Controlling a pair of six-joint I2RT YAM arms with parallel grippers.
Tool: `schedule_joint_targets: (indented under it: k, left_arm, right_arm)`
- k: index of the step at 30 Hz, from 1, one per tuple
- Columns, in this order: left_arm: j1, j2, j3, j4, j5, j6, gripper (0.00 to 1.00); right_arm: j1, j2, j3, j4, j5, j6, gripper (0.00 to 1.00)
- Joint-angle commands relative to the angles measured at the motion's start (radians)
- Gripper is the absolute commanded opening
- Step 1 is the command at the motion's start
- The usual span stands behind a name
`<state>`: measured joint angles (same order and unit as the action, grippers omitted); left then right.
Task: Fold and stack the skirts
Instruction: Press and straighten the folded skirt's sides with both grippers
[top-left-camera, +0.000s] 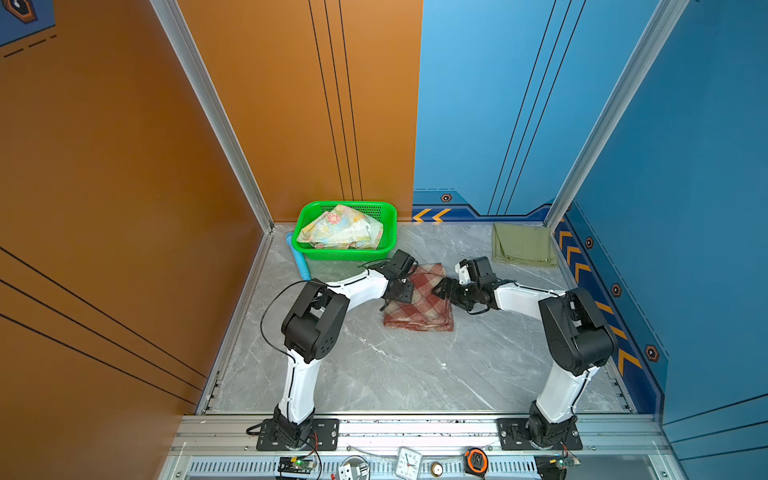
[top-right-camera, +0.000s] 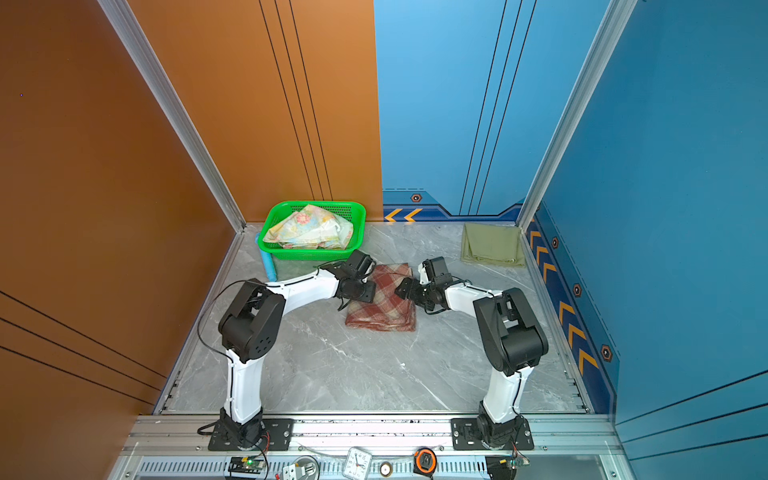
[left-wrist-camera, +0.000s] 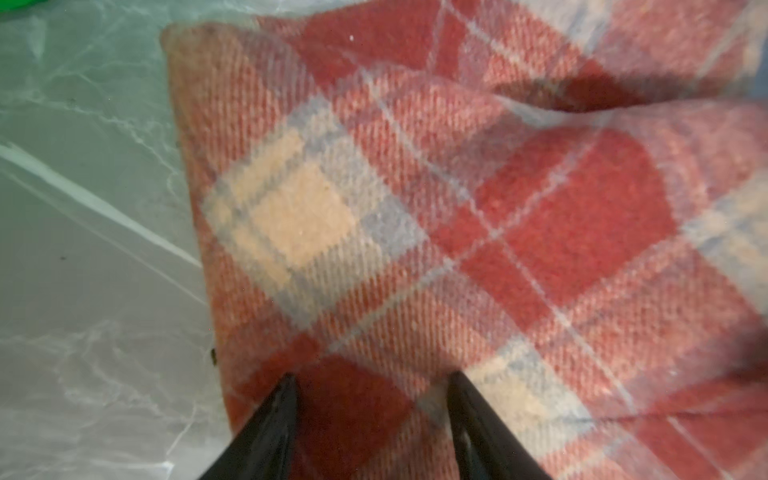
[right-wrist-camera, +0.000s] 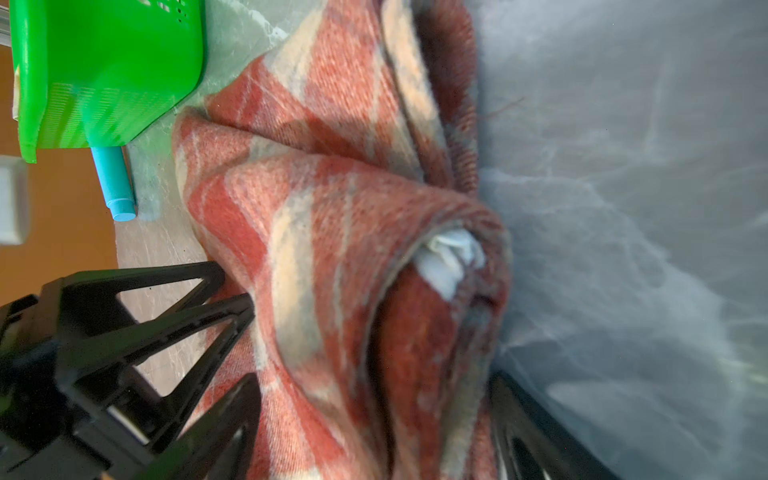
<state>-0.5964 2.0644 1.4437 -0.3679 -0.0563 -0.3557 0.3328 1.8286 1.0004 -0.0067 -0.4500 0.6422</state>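
Grey marbled tabletop carries the plaid skirt between both tools. The left gripper rests on its edge, fingers spread over flat cloth. The right gripper stands wide astride a thick fold, unclenched.

Three skirts, two grippers, one basket. The floral skirt lies crumpled in the green basket beyond the left gripper. The olive skirt lies folded flat beyond the right gripper. The plaid is red-brown and cream, folded, its far end rumpled.
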Motion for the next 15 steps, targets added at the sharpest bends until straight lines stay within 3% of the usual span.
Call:
schedule_joint_targets:
  k: [1, 15]
  left_arm:
    - [-0.006, 0.051, 0.024, -0.057, -0.019, 0.003, 0.57]
    - [-0.017, 0.076, 0.017, -0.056, 0.003, 0.001, 0.56]
  right_arm:
    - [0.013, 0.061, -0.010, -0.059, -0.007, -0.021, 0.86]
    - [0.044, 0.184, 0.029, 0.050, -0.123, 0.010, 0.66]
